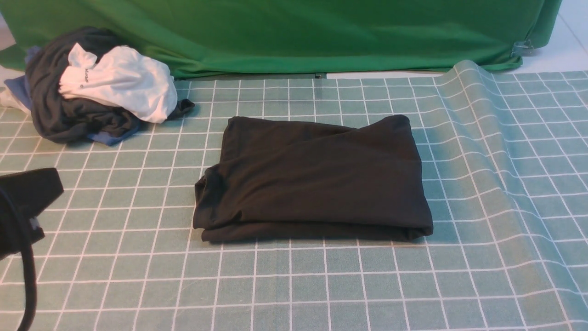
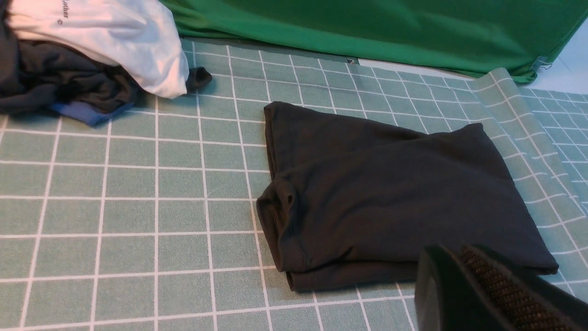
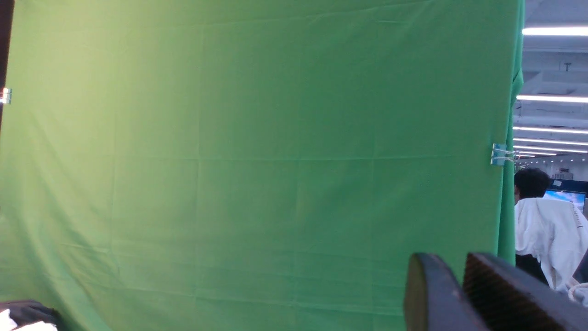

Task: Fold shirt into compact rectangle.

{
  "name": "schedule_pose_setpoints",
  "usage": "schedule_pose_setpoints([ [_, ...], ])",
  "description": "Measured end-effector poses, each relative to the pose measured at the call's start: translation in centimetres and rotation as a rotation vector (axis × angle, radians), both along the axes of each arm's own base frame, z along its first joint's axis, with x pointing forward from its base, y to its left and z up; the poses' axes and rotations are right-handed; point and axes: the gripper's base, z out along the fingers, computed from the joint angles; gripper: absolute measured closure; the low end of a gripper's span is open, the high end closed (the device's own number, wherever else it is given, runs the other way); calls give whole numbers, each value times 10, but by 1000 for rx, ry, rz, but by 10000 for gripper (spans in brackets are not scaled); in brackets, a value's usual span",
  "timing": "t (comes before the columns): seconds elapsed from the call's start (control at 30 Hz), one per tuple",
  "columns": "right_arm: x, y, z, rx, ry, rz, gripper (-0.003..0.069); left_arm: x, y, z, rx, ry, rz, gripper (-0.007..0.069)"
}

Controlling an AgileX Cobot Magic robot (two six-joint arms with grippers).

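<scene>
Black shirt (image 1: pixel 312 179) lies folded into a rough rectangle mid-table on the green checked tablecloth (image 1: pixel 115 276), layered edges along its near side, nothing gripping it. Clothes pile (image 1: pixel 92 87), dark grey with a white garment on top, sits around 10 o'clock from the shirt, well apart. Green backdrop cloth (image 1: pixel 298 32) hangs at 12. Left gripper (image 2: pixel 452 280) is closed, empty, hovering well left of the shirt. Right gripper (image 3: pixel 452 294) is raised, facing the backdrop, holding nothing; its jaws are slightly parted.
</scene>
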Motion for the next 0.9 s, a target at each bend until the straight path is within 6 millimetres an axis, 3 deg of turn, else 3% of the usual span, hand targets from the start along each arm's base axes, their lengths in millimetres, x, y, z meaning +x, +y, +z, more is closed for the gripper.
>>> schedule_pose_setpoints([
  [0.67, 0, 0, 0, 0, 0, 0, 493, -1, 4, 1, 68, -63, 11, 613],
  [0.8, 0, 0, 0, 0, 0, 0, 484, -11, 9, -11, 94, -203, 46, 613],
  [0.9, 0, 0, 0, 0, 0, 0, 481, -26, 14, -45, 160, -353, 72, 613],
])
